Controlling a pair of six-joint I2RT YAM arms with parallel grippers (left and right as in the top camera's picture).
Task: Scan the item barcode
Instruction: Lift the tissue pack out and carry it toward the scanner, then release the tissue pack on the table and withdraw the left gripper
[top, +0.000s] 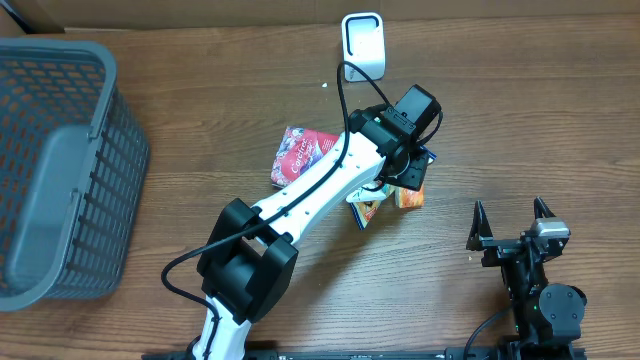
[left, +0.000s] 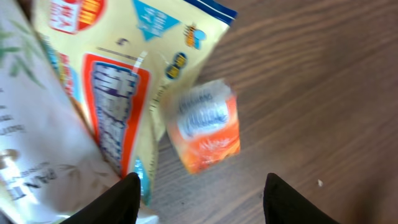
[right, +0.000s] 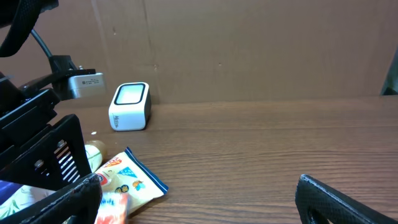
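Orange carton, small and boxy with a pale printed panel on top; I take it as the item to scan. It is in the air, just ahead of the left gripper and right beside the corner of a yellow packet. The wrist view is blurred here, so no barcode can be read.

Left jaws: spread, with only bare wood between the 2 fingers; they hold nothing. Right gripper: jaws wide apart and empty, parked well off to the side.

Handling (judgement):
- The carton looks light and fairly stiff, probably thin card. It should take a firm pinch but could dent if squeezed hard.
- Its surface looks glossy, so it may slip or twist in a shallow grip.
- The best hold is across 2 opposite narrow sides, so the broad printed faces are left open to the scanner. Which face carries the code cannot be told.
- The yellow packet and the white pouch are soft film. They would sag and crinkle, and they crowd the carton's left side, so an approach from the open right side looks cleaner.

Containers:
- 1 grey mesh basket stands at the far left, well apart from the pile. No item shows inside it from overhead.
- A red packet lies loose on the table near the arm, in no container.

The scanner stands upright at the far table edge, beyond the pile.
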